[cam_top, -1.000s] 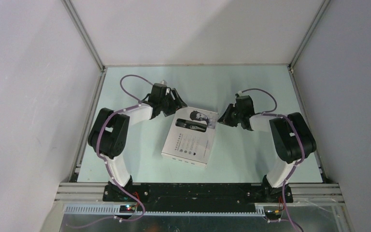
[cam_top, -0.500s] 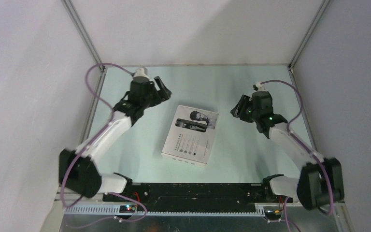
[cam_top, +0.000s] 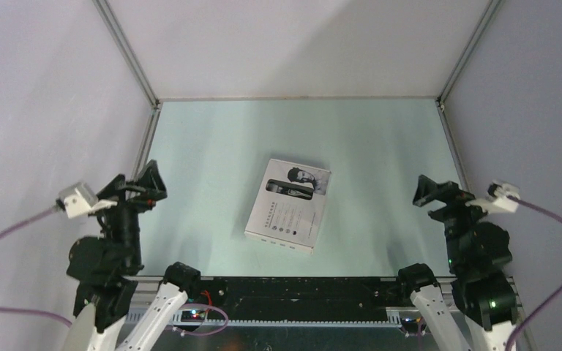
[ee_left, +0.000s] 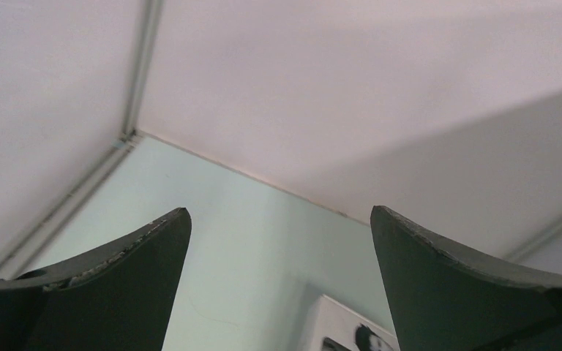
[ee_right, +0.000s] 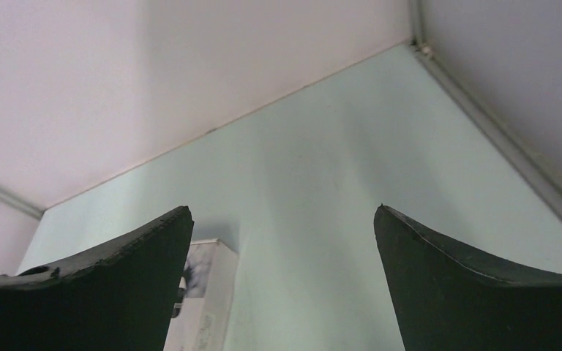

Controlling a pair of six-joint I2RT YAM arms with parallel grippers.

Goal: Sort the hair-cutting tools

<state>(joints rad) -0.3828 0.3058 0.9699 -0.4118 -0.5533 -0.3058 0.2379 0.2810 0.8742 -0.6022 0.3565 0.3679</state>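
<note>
While the white box (cam_top: 287,206) printed with a man's face lies mid-table (cam_top: 212,139), the left gripper (cam_top: 135,186) and right gripper (cam_top: 441,196) hover by the near corners, fingers spread wide, holding nothing.

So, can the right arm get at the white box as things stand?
Probably yes: the right gripper is open, and nothing lies on the table between it and the white box; the arm is only folded back.

Before me a flat white box (cam_top: 287,208) (a man's face printed on top) lies askew, midway across the pale green table (cam_top: 212,146).
</note>
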